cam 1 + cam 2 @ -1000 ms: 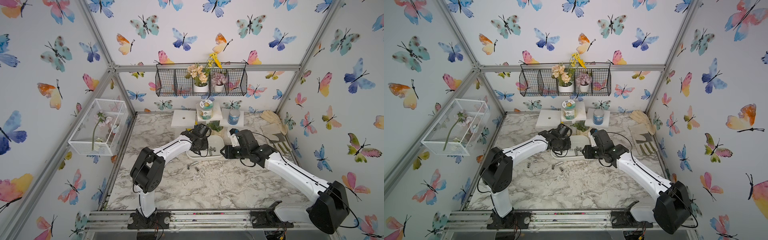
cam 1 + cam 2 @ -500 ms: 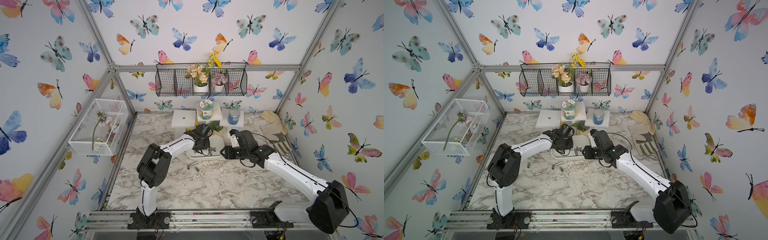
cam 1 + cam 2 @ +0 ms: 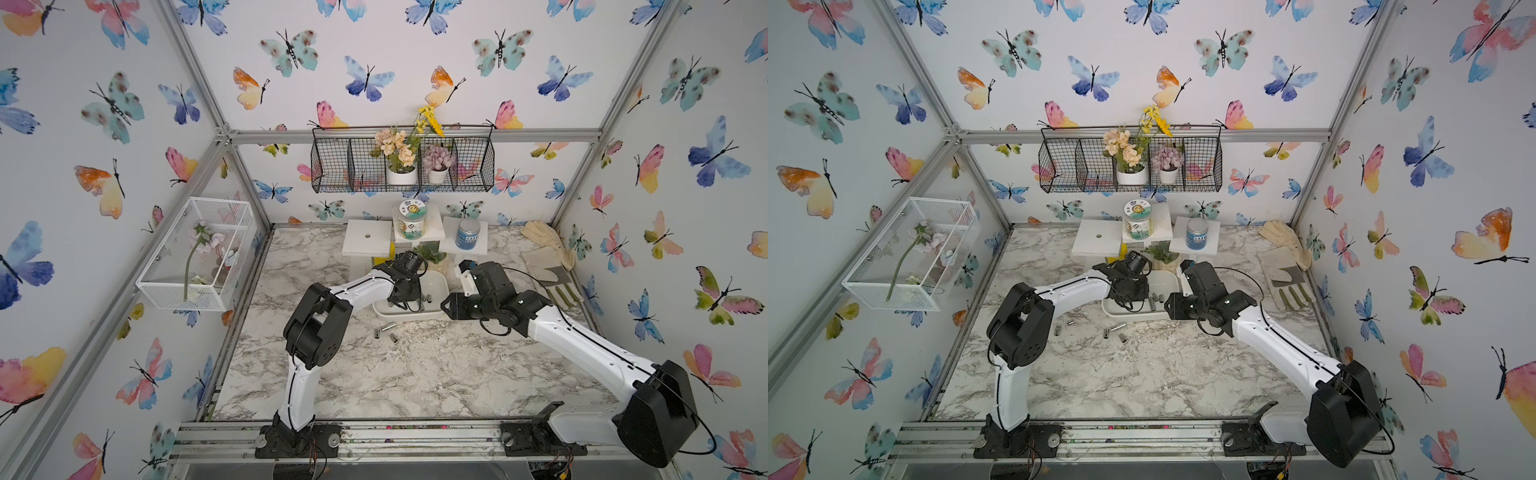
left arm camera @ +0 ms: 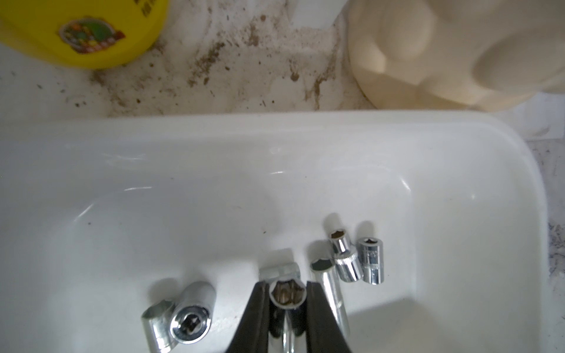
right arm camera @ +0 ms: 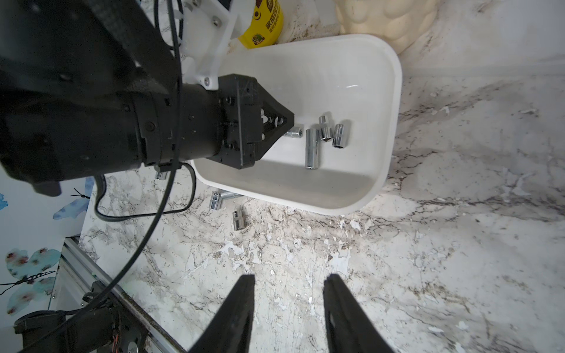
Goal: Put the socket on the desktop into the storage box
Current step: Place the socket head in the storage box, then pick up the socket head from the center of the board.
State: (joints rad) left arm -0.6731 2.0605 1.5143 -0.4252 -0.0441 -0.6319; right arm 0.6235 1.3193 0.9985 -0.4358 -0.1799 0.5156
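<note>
Chrome on white. In both top views the storage box (image 3: pixel 437 286) sits at the far middle of the marble worktop (image 3: pixel 415 374). The left arm (image 3: pixel 365 286) reaches down into the box. The right arm (image 3: pixel 573 345) ends just beside the box's right end. Loose sockets (image 3: pixel 1117 327) lie on the worktop in front of the near rim. At least five are countable in a top view, two of them further to the left.

Left wrist view: the left end effector (image 4: pixel 286 285) has its jaws nearly together, clamped on one socket (image 4: pixel 287 305). The hex mouth faces the camera, low over the box floor. Cannot tell whether it touches the floor. Boxed sockets (image 4: pixel 371 264) lie round it: three to one side, two to the other, one just behind.

Right wrist view: the right end effector (image 5: pixel 289 305) is part open with nothing between the jaws and bare worktop below. A few loose sockets show by the box's near rim.

Step in hand, as I judge it: delivery of one socket, at the point of release. The next move calls for the left jaws to part, then a straight lift clear of the rim without dragging the neighbours. With several sockets outside the box, the task looks roughly half done. The nearest loose ones seem reachable by either arm.
</note>
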